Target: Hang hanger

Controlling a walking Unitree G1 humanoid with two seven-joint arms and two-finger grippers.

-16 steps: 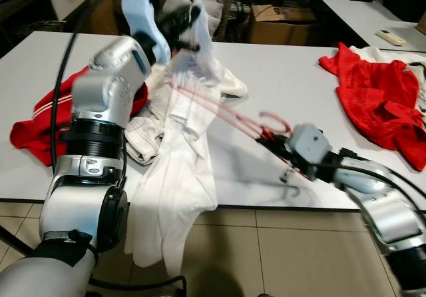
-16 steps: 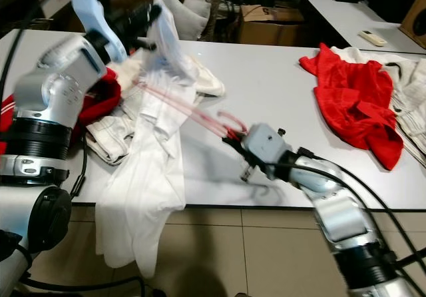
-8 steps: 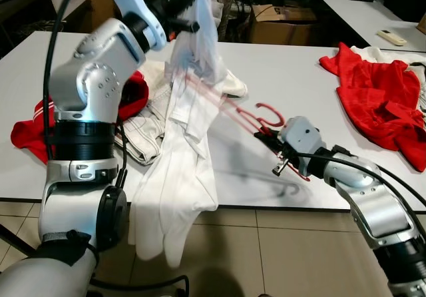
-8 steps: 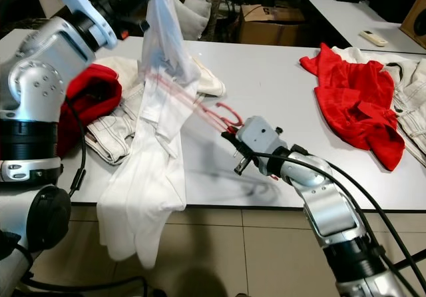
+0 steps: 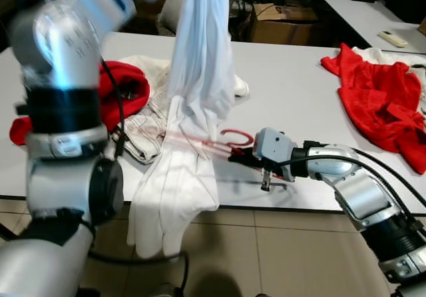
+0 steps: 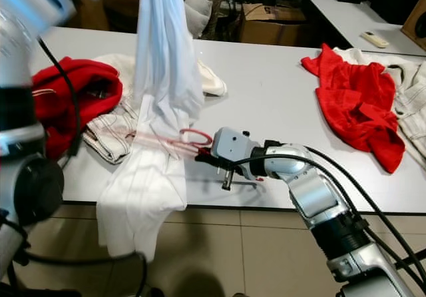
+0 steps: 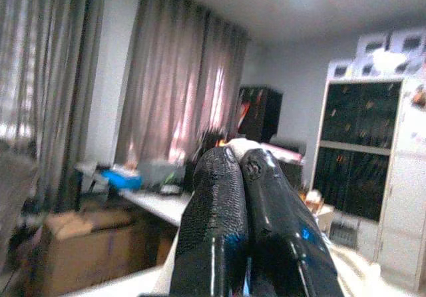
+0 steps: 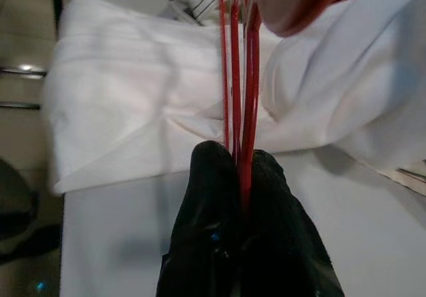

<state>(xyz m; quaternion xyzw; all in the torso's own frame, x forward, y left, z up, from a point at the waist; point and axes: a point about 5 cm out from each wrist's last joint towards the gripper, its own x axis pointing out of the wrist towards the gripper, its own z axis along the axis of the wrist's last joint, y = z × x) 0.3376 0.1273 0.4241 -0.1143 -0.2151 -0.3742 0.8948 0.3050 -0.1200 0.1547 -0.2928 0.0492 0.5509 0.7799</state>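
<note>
A white shirt hangs from above the picture's top edge down onto the white table, and its lower part drapes over the front edge. In the left wrist view my left gripper is shut, with a bit of white cloth at its tips. My right gripper is low over the table, shut on a red wire hanger. The hanger's hook curls up beside the fingers. Its thin red arms run across the front of the shirt.
A red garment and a striped white cloth lie on the table's left. Another red garment lies at the right. Behind the table stand a cardboard box and a second table with a remote.
My left arm has lifted the shirt much higher, so it now hangs upright. My right gripper has carried the hanger leftward and lower, with its arms further across the front of the shirt.
</note>
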